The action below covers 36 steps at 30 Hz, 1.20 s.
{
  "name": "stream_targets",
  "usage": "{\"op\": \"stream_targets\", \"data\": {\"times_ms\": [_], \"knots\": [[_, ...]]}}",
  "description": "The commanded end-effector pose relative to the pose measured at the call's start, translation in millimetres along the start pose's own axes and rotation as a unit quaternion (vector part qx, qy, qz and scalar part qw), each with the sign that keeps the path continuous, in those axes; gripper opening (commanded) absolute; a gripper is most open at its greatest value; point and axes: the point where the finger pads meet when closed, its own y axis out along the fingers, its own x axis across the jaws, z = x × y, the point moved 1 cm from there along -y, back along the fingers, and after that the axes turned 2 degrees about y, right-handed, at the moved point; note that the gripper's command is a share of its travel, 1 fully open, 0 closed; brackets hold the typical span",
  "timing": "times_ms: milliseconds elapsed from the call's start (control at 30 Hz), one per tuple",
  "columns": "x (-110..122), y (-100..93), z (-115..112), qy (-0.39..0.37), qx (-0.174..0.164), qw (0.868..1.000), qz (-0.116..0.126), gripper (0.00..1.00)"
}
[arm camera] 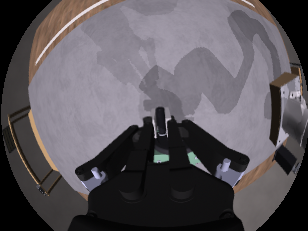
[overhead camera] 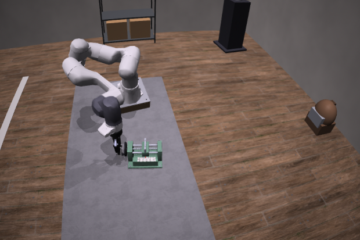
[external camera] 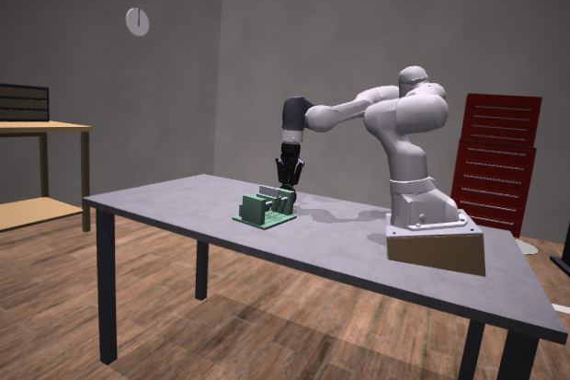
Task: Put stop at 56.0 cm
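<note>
Desk: the long grey slab desk [overhead camera: 96,196] carries everything and spreads out beneath the claw.

Arm: the white jointed arm [external camera: 392,112] reaches out from its wood-block base and hangs the wrist straight over the work.

Fixture: the green block-shaped stop fixture with silver rails [overhead camera: 144,155] sits just beside the claw, on the side away from the arm's base.

Stop: the upright grey stop plate [overhead camera: 144,147] stands about midway along the rails, beyond the handwheel from the claw.

Handwheel: the small black round handwheel [overhead camera: 125,149] is at the fixture's near end, right at the fingertips.

Claw: the black two-finger claw [overhead camera: 117,145] is clenched narrow on the handwheel's small crank knob, pointing down.

Step in hand: you look to be mid-crank. Keep the wrist circling round the wheel's axle so the knob is not wrenched sideways, slow as the stop nears its mark, and only then loosen the fingers.

Hard to read: the white scale strip [overhead camera: 145,160] with its red mark is too small to read, so you cannot tell the stop's present setting. In the wrist view the black crank knob shows between the fingertips, with green below it.
</note>
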Motion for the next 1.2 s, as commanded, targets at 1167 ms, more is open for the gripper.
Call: {"op": "stream_targets", "data": {"times_ms": [1167], "knots": [[49,-1.1,1,0.003,0.0,1.0,-0.001,0.04]]}}
